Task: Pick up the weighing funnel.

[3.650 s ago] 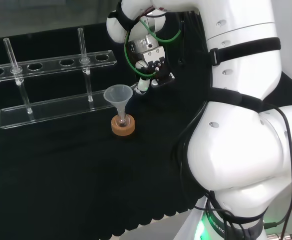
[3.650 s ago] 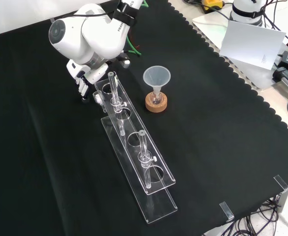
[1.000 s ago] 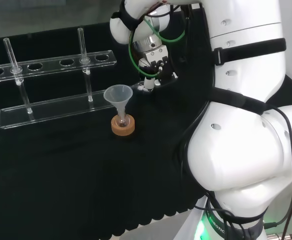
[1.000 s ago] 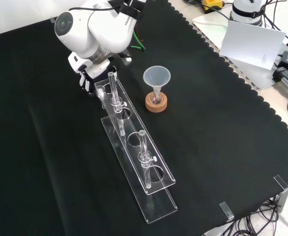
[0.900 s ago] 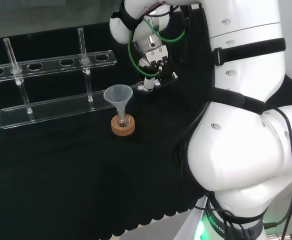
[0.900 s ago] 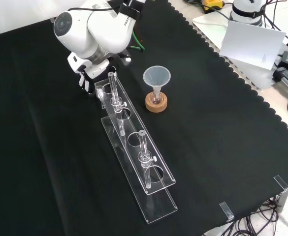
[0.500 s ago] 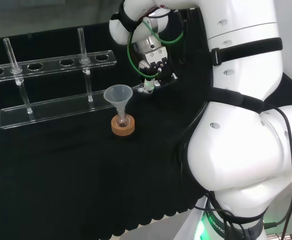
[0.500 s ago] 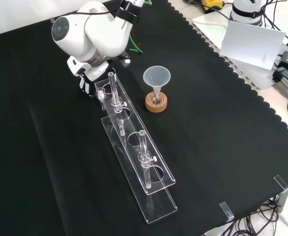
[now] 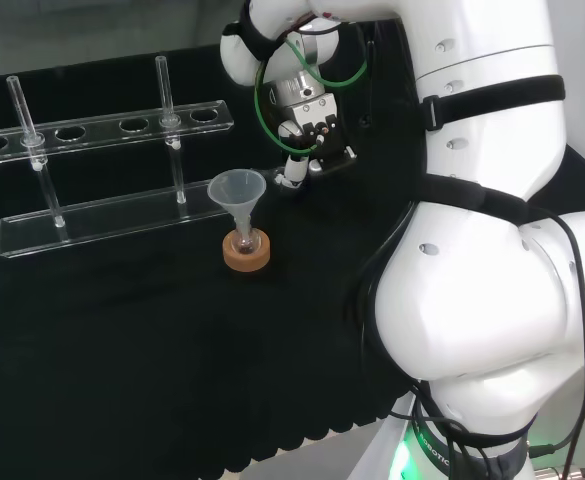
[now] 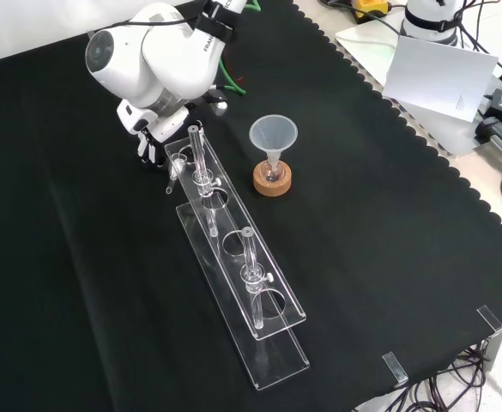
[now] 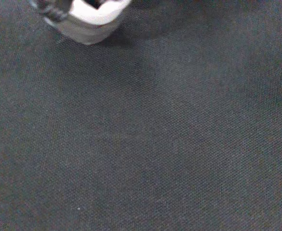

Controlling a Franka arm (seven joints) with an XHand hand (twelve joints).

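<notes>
So, head view, hand [image 9: 310,135]: it hangs palm-down, low over the black cloth [image 9: 122,380], up and to the right of the funnel [image 9: 237,190]. It is probably that low because the task's piece sits at cloth level.
Head view, grip: I cannot tell whether the hand has closed round anything.
Head view, funnel: a frosted cone, mouth up, with its stem in a small flask [image 9: 244,241]. A cork ring [image 9: 246,257] steadies the flask, and the funnel stands apart from the hand.
Front view, weighing funnel [image 10: 174,174]: a small clear scoop-like piece with a thin stem. It is just below the hand [image 10: 150,137], at the far end of the rack [image 10: 259,292]. I cannot tell whether it is held or lying.
Front view, rack: clear plastic in two tiers with round holes, the top one held up by two clear posts.
Front view, next move: I judge it calls for a careful lift, since the rack end crowds the piece.
Wrist view, cloth [image 11: 169,144]: a matte, finely grained weave, with a blurred white part of the hand [image 11: 90,17] above it.
</notes>
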